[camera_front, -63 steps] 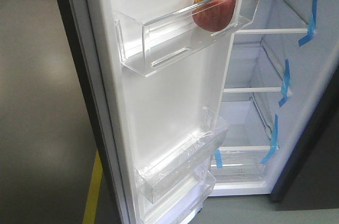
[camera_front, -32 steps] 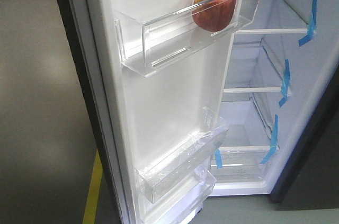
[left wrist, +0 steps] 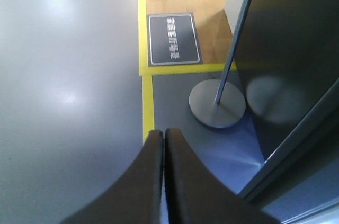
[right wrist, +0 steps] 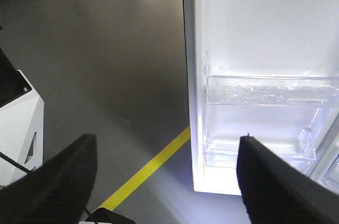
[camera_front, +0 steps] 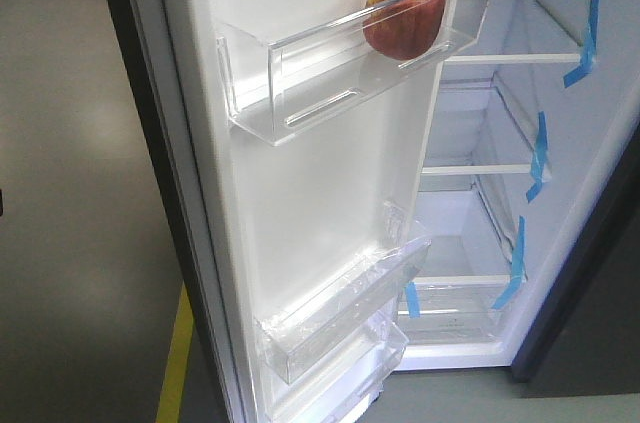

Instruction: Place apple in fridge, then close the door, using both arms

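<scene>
Exterior front-facing view: the apple (camera_front: pixel 404 18) sits in the upper clear bin (camera_front: pixel 290 83) on the white inner face of the door (camera_front: pixel 300 213), at the end of the bin nearer to the fridge (camera_front: pixel 470 233) interior. It leans on the front wall of the bin and no arm is near it in this view. The door stands wide open, and the glass shelves w/ blue tape strips (camera_front: pixel 540 155) look bare.

Left wrist cam: the left end effector (left wrist: pixel 162 135) has its fingers pressed together w/ nothing between them. It hangs over the grey floor near a yellow line (left wrist: pixel 148 102) and a round stand base (left wrist: pixel 217 105). A dark panel is at the right, probably the outer face of the door, but I cannot say for sure.

Right wrist cam: the right end effector (right wrist: pixel 167 137) is spread wide and empty, looking down at the lower door bin (right wrist: pixel 270 90). It does not touch the door.

Judgement: the placing part seems done, so the step in hand is closing the door. The next move needs one arm brought to the outer face or free edge of the door, then a steady push until it shuts. The right arm must first go clear of the gap, and a gentle push is safer, so the apple does not roll.
</scene>
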{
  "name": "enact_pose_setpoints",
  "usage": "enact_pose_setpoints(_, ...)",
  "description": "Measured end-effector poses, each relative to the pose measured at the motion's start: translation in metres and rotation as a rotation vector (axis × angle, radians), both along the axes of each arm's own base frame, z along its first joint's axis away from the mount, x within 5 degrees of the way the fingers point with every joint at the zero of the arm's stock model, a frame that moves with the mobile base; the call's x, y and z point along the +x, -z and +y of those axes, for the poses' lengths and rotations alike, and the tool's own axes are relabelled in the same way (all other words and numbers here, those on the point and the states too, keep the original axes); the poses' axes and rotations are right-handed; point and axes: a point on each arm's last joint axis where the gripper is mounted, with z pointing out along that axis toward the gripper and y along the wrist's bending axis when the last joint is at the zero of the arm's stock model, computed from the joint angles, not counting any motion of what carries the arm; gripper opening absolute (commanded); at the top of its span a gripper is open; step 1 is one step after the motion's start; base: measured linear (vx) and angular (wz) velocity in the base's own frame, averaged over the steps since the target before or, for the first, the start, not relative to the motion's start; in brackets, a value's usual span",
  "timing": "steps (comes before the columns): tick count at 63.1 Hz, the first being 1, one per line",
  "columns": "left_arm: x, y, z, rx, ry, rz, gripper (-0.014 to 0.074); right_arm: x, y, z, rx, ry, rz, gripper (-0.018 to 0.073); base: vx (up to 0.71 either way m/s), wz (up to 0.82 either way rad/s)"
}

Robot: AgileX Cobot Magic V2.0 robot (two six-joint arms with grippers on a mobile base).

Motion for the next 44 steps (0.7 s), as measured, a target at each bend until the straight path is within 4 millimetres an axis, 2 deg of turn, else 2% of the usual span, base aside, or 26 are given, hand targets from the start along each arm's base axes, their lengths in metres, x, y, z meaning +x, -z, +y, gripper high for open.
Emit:
enact_pose_setpoints(21, 0.067, 0.008, -0.002, 0.036, 0.061, 0.255, -0.0006, 0.0, 0.0, 0.0, 0.0, 0.0, 0.0, 0.0523, 0.0, 0.0)
enact_pose_setpoints(44, 0.14, 0.022, -0.029, -0.213, 0.238, 0.265, -0.0006, 0.0, 0.0, 0.0, -0.001, 0.0, 0.001, 0.0523, 0.0, 0.0)
